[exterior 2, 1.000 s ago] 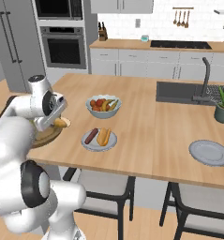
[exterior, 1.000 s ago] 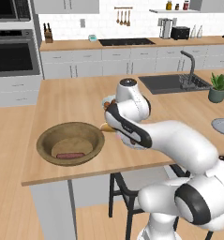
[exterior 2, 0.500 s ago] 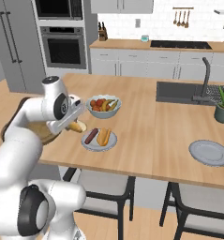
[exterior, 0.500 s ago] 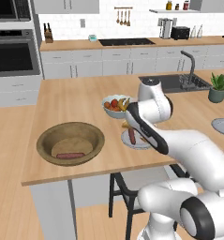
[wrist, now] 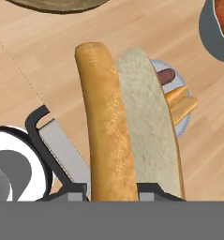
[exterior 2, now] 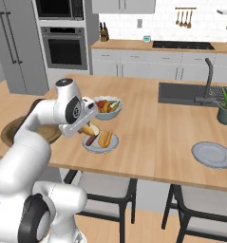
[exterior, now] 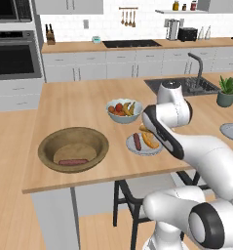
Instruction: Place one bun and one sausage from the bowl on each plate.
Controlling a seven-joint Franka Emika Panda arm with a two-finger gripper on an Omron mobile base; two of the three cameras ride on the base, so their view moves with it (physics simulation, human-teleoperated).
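Observation:
My gripper (exterior: 146, 128) (exterior 2: 88, 129) (wrist: 114, 192) is shut on a bun (wrist: 104, 126) with a golden crust and pale cut side, held over the counter just beside the near plate (exterior: 142, 152) (exterior 2: 99, 149) (wrist: 185, 123). On that plate lie a sausage (exterior: 137, 141) (wrist: 166, 76) and another bun (exterior: 150, 140) (exterior 2: 105, 138). The wooden bowl (exterior: 91, 140) (exterior 2: 8, 133) sits to the left with one sausage (exterior: 73, 161) in it. A second plate (exterior: 232, 132) (exterior 2: 212, 154) lies bare far to the right.
A pale fruit bowl (exterior: 124, 110) (exterior 2: 107, 107) (wrist: 216, 33) stands just behind the near plate. Further right are the sink with its tap (exterior: 196, 73) and a potted plant (exterior: 227, 92). Stools stand under the counter's front edge.
The arm has swung right with the bun in its grip, from above the wooden bowl to the near plate. Nothing else on the counter has moved.

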